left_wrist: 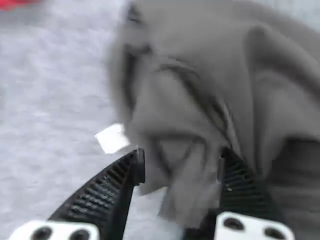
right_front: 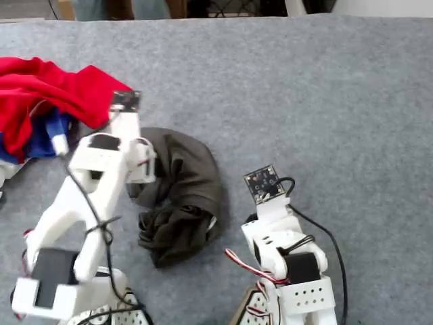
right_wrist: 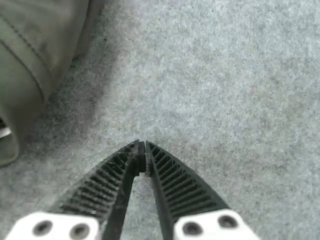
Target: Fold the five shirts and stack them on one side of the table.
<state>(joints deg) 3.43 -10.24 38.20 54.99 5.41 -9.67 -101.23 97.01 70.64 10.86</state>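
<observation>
High view: the dark shirt (right_front: 181,196) is a crumpled heap between the arms, with its long side running away from them. The left arm's right on it, and the red shirt (right_front: 47,95) is bunched far left on the grey felt table (right_front: 325,101).

Left wrist view: left gripper (left_wrist: 179,162) spread, straddling a fold.

Right wrist view: right gripper (right_wrist: 145,152) pressed together on nothing, shirt just beside it.

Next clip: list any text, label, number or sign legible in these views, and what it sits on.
No text can be read in any view.
White tag by the dark shirt: blurred, no print to make out.
Circuit board on the right arm: markings too small to read.
</observation>
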